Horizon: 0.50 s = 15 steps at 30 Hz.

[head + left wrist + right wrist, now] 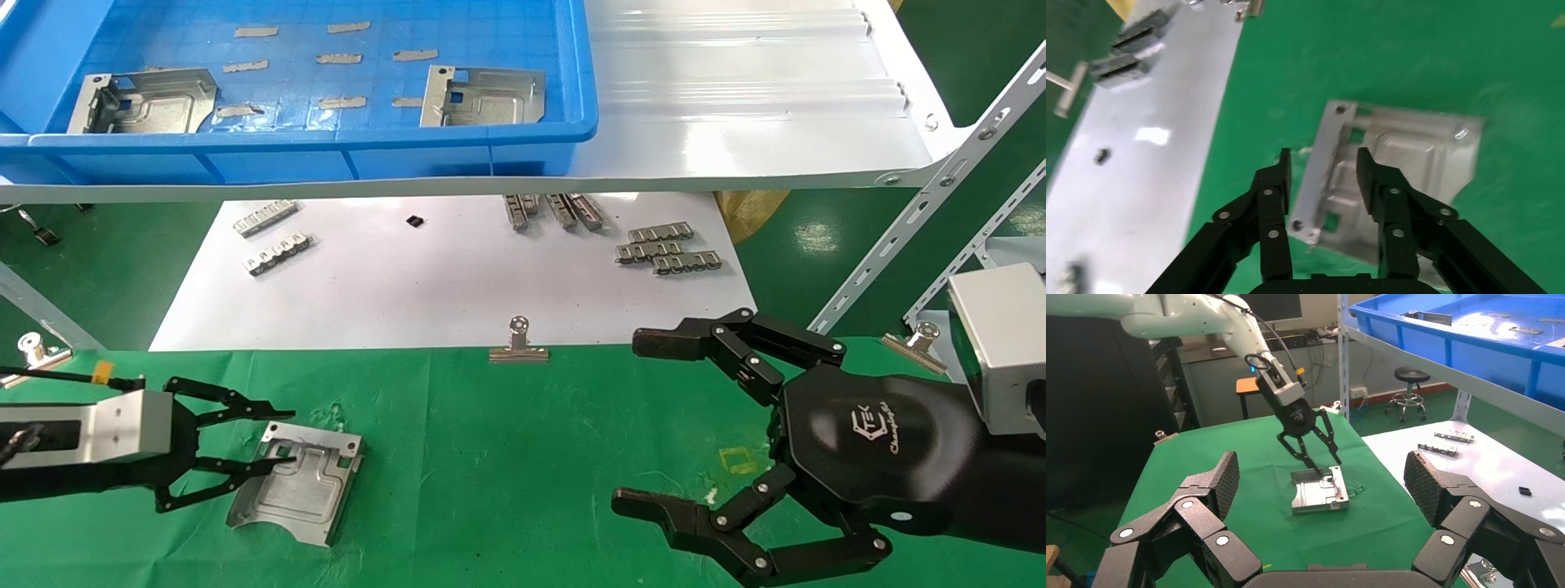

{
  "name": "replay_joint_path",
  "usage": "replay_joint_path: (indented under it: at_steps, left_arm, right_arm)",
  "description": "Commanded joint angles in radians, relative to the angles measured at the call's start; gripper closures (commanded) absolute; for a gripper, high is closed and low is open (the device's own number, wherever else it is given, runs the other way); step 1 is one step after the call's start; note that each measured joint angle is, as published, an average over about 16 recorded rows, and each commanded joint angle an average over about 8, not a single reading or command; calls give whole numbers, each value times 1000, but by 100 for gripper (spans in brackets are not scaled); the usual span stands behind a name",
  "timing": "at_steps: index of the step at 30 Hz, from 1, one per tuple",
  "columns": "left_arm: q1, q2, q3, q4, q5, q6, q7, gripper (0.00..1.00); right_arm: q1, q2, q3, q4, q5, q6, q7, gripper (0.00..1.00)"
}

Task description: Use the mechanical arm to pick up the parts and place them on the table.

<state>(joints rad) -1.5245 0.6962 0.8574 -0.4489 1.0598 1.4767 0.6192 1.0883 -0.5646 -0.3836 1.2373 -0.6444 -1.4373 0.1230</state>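
Note:
One silver sheet-metal part [298,478] lies flat on the green cloth table [523,457] at the front left. My left gripper [286,437] is open, its two black fingers standing either side of the part's raised edge; the left wrist view shows this gripper [1324,165] over the part [1407,153]. The black mechanical arm hand, my right gripper [633,420], is open and empty above the table's right side. Its wrist view [1321,478] shows the part [1319,491] farther off. Two more parts [151,100] [486,96] lie in the blue bin [327,139].
The bin stands on a glossy white shelf [735,106] above the work area. Below it a white sheet [441,278] carries several small ridged strips [666,249]. Binder clips [518,341] hold the cloth's far edge. Slotted white shelf braces [923,212] stand at the right.

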Motion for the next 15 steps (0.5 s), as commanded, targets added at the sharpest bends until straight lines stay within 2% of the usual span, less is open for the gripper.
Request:
replay_joint_path:
  at_steps: [1, 4, 11, 15]
  left_arm:
    - [-19, 2, 11, 16, 12, 34, -37, 0]
    - [-38, 12, 13, 58, -8, 77, -107, 0]
    - [-25, 16, -19, 135, -154, 115, -266, 0]
    - [-17, 16, -34, 162, -201, 114, -309, 0]
  right_arm:
    - [0, 0, 0, 0, 0, 0, 0, 0]
    - [0, 0, 0, 0, 0, 0, 0, 0]
    - [0, 0, 0, 0, 0, 0, 0, 0]
    - [0, 0, 0, 0, 0, 0, 0, 0]
